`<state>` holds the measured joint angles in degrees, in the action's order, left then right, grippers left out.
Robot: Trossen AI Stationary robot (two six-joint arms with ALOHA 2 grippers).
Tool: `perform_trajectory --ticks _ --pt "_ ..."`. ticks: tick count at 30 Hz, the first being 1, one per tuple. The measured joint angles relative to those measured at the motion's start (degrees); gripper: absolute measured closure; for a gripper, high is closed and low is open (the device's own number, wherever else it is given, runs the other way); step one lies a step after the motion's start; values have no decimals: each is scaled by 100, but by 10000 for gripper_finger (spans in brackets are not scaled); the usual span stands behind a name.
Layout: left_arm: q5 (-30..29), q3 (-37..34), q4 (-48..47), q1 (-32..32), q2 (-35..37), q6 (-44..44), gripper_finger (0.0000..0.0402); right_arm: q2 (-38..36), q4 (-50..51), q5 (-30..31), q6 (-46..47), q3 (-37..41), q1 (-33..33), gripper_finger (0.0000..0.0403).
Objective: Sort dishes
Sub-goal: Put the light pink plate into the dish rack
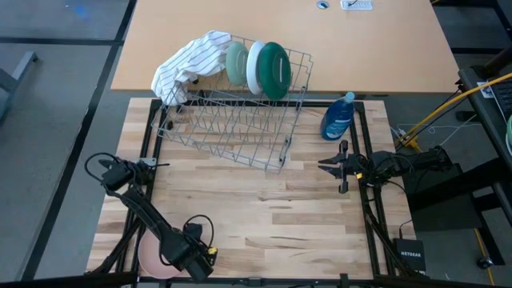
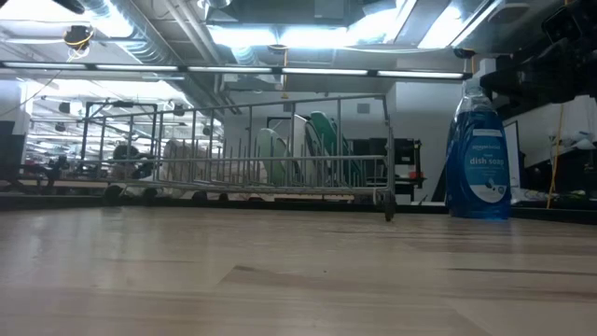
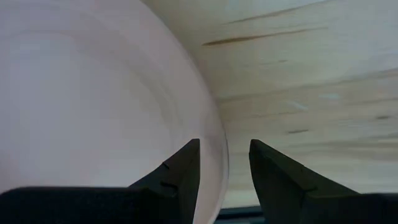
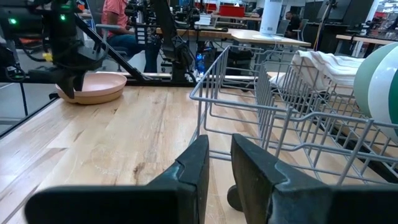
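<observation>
Pink plate (image 3: pixel 93 93) fills the left wrist view, right under the left gripper (image 3: pixel 224 163); fingers spread, one over the plate's rim, the other over bare wood, straddling the edge, nothing pinched yet. In the high view the plate (image 1: pixel 154 256) lies flat at the table's (image 1: pixel 272 216) near-left corner, partly hidden by the arm. Three plates stand in the wire rack (image 1: pixel 232 128) at the far side: pale sage plate (image 1: pixel 236 62), white plate (image 1: pixel 257 68), dark green plate (image 1: pixel 274 70). Striped cloth (image 1: pixel 190 62) is draped over the rack's left end; blue bottle (image 1: pixel 338 117) stands just right of the rack. Right gripper (image 1: pixel 333 166) waits near the table's right edge, below the bottle, fingers a little apart, empty. The tan-brown plate is this same pink one under the left gripper.

Risks: plate lies flat, so the lower finger may fail to get under the rim and just push it off the near edge. A thin rim pinch could let it tilt or slip when lifted. Slotting it between rack wires could knock the standing plates.
</observation>
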<state>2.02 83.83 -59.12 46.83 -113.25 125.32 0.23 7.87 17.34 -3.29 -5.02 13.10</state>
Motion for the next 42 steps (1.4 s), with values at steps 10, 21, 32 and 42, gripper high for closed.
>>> perform_trajectory --ticks 10,21,32,42 --pt "22 0 -18 0 -22 -25 273 -1 1 0 0 0 -2 331" --pt "33 0 -179 0 -22 -132 280 0 3 0 2 0 0 331" --pt "57 2 -177 4 -13 -625 392 -1 1 0 1 0 -2 331" --pt "15 2 -168 2 158 -907 398 -1 1 0 1 0 -2 331"
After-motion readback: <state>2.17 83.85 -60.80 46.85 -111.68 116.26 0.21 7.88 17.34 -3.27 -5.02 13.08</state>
